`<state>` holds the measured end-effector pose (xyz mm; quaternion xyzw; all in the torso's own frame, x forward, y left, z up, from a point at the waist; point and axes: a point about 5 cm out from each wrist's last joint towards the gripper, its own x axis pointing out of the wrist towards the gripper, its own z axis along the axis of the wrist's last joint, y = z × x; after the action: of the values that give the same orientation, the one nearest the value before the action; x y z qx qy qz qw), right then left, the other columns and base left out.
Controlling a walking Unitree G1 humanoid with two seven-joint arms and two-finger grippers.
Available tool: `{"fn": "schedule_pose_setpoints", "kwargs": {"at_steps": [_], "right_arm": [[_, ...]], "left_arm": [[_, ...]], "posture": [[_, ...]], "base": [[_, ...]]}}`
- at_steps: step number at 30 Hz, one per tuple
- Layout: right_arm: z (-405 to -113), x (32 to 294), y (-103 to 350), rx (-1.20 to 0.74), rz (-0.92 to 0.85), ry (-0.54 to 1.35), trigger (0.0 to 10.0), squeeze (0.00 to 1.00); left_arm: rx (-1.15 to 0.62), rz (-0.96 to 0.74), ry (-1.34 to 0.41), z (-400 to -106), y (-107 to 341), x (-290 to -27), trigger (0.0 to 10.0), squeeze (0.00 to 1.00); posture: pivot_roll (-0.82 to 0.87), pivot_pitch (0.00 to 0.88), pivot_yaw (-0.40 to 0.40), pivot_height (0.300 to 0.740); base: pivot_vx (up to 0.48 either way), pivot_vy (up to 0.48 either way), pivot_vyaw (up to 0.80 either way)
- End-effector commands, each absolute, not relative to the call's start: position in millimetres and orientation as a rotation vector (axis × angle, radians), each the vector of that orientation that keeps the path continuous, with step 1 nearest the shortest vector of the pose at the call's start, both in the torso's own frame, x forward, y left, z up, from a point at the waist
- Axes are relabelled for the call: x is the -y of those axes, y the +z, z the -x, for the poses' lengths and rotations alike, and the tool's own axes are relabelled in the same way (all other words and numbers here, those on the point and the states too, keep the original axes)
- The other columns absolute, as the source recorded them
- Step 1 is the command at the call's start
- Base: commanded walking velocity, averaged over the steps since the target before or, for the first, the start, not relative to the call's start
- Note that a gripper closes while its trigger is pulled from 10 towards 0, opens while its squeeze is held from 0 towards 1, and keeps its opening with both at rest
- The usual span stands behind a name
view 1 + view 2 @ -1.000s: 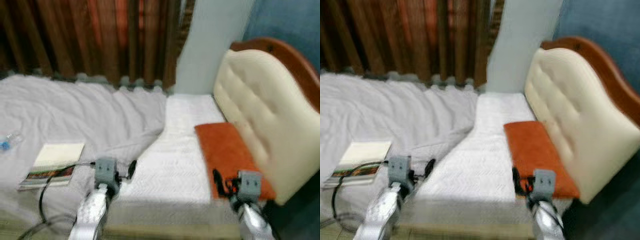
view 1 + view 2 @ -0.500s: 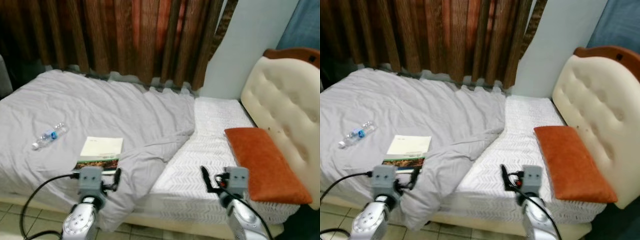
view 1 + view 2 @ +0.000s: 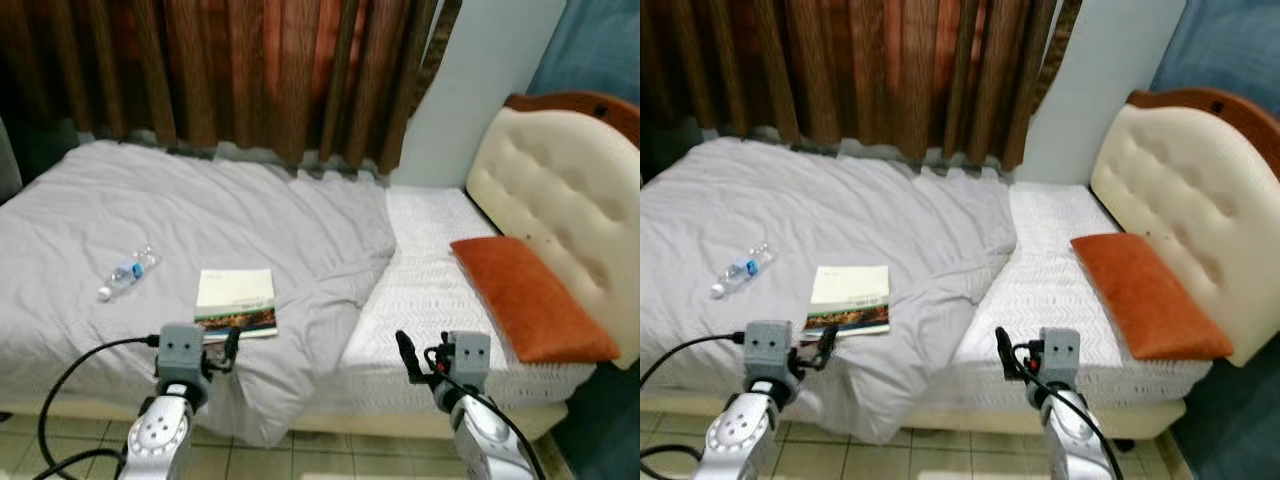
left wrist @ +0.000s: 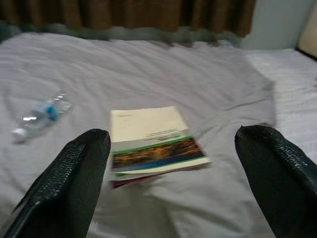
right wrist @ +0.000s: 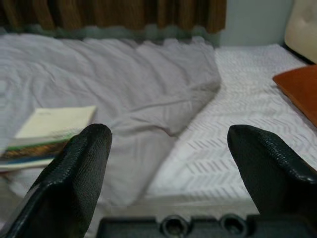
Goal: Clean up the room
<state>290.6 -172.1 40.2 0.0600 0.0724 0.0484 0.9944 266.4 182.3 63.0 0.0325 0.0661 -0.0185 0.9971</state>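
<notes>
A bed with a rumpled grey duvet (image 3: 200, 220) fills the scene ahead. On the duvet lie a book (image 3: 237, 300) with a cream and green cover and, to its left, a clear plastic water bottle (image 3: 125, 272) with a blue label. An orange pillow (image 3: 530, 296) rests on the bare white mattress (image 3: 430, 290) by the cream headboard. My left gripper (image 4: 171, 188) is open, held before the bed's near edge and facing the book (image 4: 151, 141) and the bottle (image 4: 37, 114). My right gripper (image 5: 171, 173) is open too, in front of the mattress edge, with nothing between its fingers.
Brown curtains (image 3: 230, 70) hang behind the bed, and a padded cream headboard (image 3: 560, 210) with a wooden frame stands at the right. Tiled floor (image 3: 330, 465) runs along the bed's near side. A black cable (image 3: 70, 380) loops from my left arm.
The camera view swung left and then settled, so the bottle and the whole duvet came into sight. Both grippers stay low in front of the bed and open.
</notes>
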Motion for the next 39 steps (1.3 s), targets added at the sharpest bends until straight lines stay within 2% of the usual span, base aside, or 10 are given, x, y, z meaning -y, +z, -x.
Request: {"fn": "schedule_pose_setpoints", "kwargs": {"at_steps": [1,5,9,13,16,28,36,39], "right_arm": [[-287.8,179.8,35.8,-0.163,-0.114,0.084,10.0,0.00],[-283.2,175.8,34.4,-0.167,-0.137,0.116,10.0,0.00],[-270.4,180.8,31.0,-0.178,-0.137,0.120,10.0,0.00],[-230.9,195.9,20.0,-0.218,-0.064,0.084,10.0,0.00],[-224.3,200.1,16.9,-0.225,-0.054,0.049,10.0,0.00],[-242.2,190.8,26.7,-0.189,-0.100,0.022,10.0,0.00],[-254.9,183.0,33.8,-0.169,-0.080,0.064,10.0,0.00],[-257.8,183.7,33.5,-0.179,-0.077,0.070,10.0,0.00]], "left_arm": [[-0.118,-0.043,-0.066,-270.1,66.9,-169.3,10.0,0.00],[-0.105,-0.031,-0.060,-267.6,69.0,-171.6,10.0,0.00],[-0.094,-0.099,-0.113,-253.9,73.4,-173.8,10.0,0.00],[-0.128,-0.151,-0.186,-230.6,78.1,-182.5,10.0,0.00],[-0.128,-0.166,-0.199,-233.2,80.6,-183.1,10.0,0.00],[-0.164,-0.116,-0.182,-248.9,77.3,-175.3,10.0,0.00],[-0.165,-0.127,-0.182,-258.7,77.7,-170.9,10.0,0.00],[-0.164,-0.118,-0.178,-260.0,77.2,-168.2,10.0,0.00]], "posture": [[0.13,0.000,-0.121,0.740],[0.13,0.000,-0.119,0.740],[0.13,0.000,-0.121,0.740],[0.13,0.000,-0.122,0.740],[0.12,0.000,-0.108,0.740],[0.10,0.000,-0.067,0.740],[0.09,0.000,-0.073,0.740],[0.09,0.000,-0.081,0.740]], "base": [[0.401,0.262,0.00],[0.405,0.256,0.00],[0.406,0.254,0.00],[0.412,0.242,0.00],[0.412,0.244,0.00],[0.413,0.243,0.00],[0.435,0.000,0.00],[0.435,0.000,-0.80]]}}
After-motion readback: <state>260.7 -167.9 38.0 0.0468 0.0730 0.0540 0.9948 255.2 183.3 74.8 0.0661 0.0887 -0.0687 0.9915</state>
